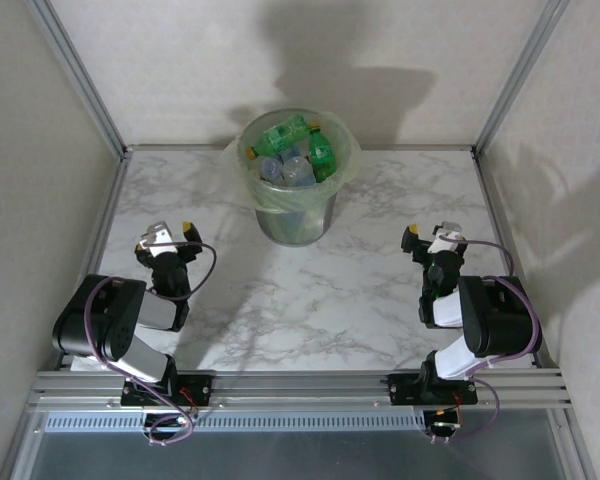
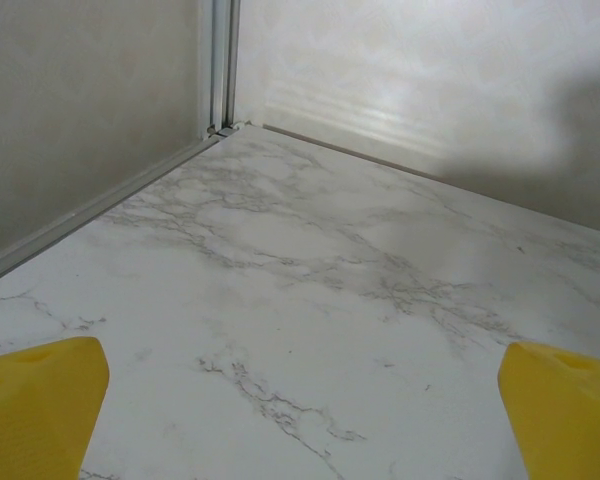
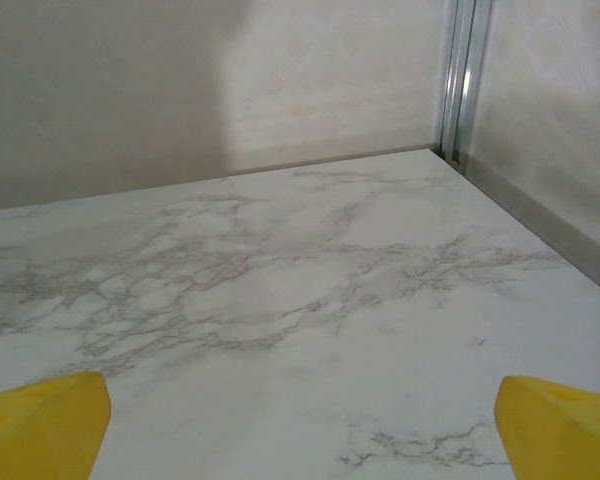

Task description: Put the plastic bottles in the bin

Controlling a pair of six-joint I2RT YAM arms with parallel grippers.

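Where the marble table (image 1: pixel 360 290) reached its far edge, the bin (image 1: pixel 296 222) stood at the middle, a silver-grey metal bucket with a thin liner folded over its rim. The plastic bottles (image 1: pixel 298 155) lay heaped inside, green ones with yellow caps among clear ones. Well apart from it, the left gripper (image 1: pixel 165 236) and right gripper (image 1: pixel 432 233) hung nearer, toward either side, jaws spread wide and empty.

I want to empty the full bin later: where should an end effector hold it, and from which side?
Probably the near rim of the bin, coming down from above, one finger inside and one outside. The round upright wall looks too wide to span, so the thin rim is the likely hold. The plastic bottles heaped inside leave little room.
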